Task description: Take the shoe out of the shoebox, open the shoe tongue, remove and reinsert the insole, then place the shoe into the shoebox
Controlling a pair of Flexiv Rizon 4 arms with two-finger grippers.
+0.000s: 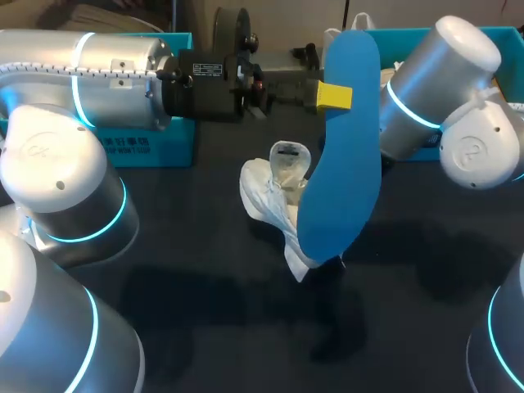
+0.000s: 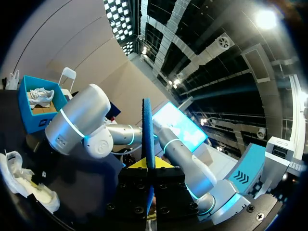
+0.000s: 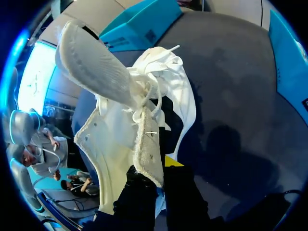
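Observation:
A blue insole [image 1: 344, 155] hangs upright over the table's middle, my left gripper [image 1: 334, 96] shut on its upper edge. From the left wrist it shows edge-on as a thin blue strip [image 2: 147, 134] pinched in that gripper [image 2: 149, 165]. Behind and left of the insole sits the white shoe [image 1: 274, 201], lifted, its tongue [image 1: 289, 157] pulled up. My right gripper [image 3: 161, 168] is shut on the rim of the shoe [image 3: 134, 120] at its opening; in the head view the insole hides this gripper. The shoe [image 2: 21, 180] lies below and to the side of my left gripper.
A blue shoebox [image 1: 143, 147] stands at the back left under my left arm. A second blue box [image 1: 491, 37] stands at the back right behind my right arm [image 1: 426, 90]; it [image 2: 33, 115] holds another white shoe [image 2: 41, 95]. The dark tabletop [image 1: 205, 311] spreads in front.

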